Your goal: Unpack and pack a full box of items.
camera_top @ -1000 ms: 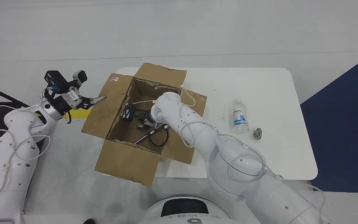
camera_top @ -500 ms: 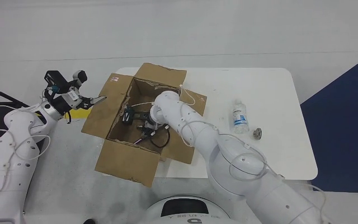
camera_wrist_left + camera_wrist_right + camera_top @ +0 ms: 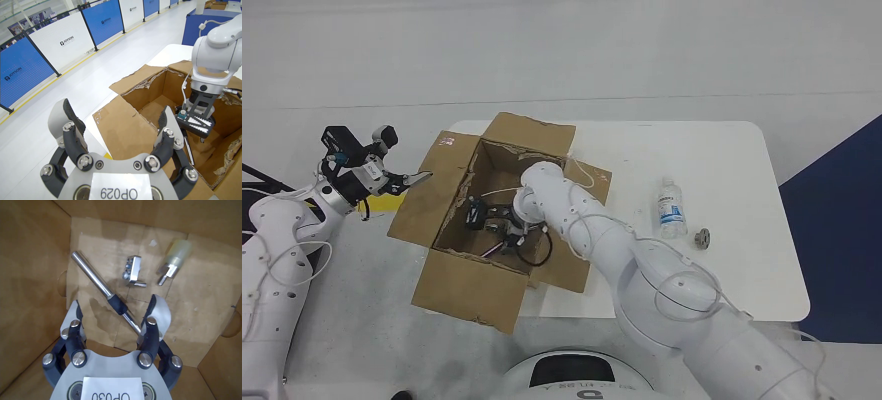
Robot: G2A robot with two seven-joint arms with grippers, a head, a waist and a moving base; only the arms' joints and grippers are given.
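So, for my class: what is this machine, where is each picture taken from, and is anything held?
A two-armed robot. The top picture looks down from above its arms; the other two come from wrist cameras. A cardboard box stands open on a table, with a water bottle and a metal part nearby. The right gripper is inside the box, open above a metal rod; a metal block and a capped bolt lie nearby. The left gripper hangs open outside the box. Nothing is held.
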